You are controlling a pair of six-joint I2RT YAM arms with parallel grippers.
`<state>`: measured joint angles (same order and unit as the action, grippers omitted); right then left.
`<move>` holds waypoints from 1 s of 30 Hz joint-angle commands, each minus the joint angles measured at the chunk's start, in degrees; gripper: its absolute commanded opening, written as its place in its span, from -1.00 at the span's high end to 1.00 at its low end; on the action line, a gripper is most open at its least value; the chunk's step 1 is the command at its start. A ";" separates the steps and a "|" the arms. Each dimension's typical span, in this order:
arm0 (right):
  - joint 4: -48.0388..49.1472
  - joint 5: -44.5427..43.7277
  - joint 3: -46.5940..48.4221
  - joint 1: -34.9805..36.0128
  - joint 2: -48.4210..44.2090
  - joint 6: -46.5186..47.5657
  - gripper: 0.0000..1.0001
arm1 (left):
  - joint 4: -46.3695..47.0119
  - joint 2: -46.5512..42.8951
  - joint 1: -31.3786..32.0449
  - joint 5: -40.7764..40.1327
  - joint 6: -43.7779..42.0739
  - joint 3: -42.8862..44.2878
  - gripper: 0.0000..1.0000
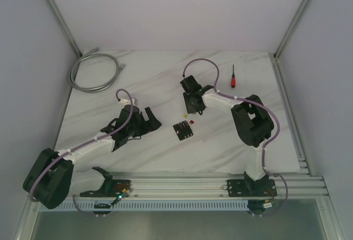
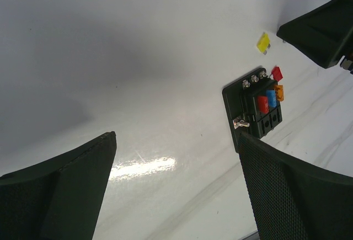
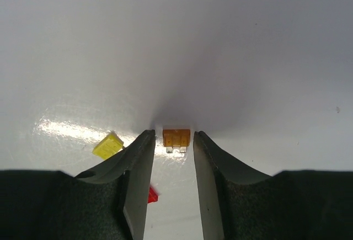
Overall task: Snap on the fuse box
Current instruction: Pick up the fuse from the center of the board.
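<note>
The fuse box (image 1: 182, 130) lies on the table (image 1: 160, 77) between both claws, its long axis roughly along the left gripper's (image 2: 176, 196) reach. That gripper is spread wide, the box just off one fingertip. The right gripper (image 3: 174, 136) is narrowed, straddling an orange fuse (image 3: 176, 138) without gripping it.

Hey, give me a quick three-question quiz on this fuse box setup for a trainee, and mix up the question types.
1. True or false: the left gripper is open and is not gripping the fuse box.
2. In the right wrist view, which colour of fuse shows in the gap of the right gripper? A yellow, B orange, C blue.
3. Short answer: which tool lies near the far right of the table?

Key: 1 true. 2 B, the orange fuse. 3 the screwdriver.
</note>
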<state>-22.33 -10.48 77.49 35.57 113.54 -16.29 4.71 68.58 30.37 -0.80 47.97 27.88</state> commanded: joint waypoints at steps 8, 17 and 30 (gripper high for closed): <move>-0.70 -0.12 0.58 0.02 2.22 -0.64 0.36 | -0.23 0.41 -0.31 1.04 0.03 1.61 -1.00; 1.27 -0.24 -2.00 0.03 -1.32 -2.28 0.53 | 1.47 0.22 -0.14 2.74 0.48 1.73 -1.00; 7.71 1.20 -11.64 2.48 -18.16 -11.27 0.54 | 10.04 0.08 6.20 -0.03 0.62 6.25 -0.98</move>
<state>-18.39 -9.15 68.47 36.56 101.21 -22.79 9.19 68.82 34.00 1.04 48.45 31.18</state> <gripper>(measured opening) 0.291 0.997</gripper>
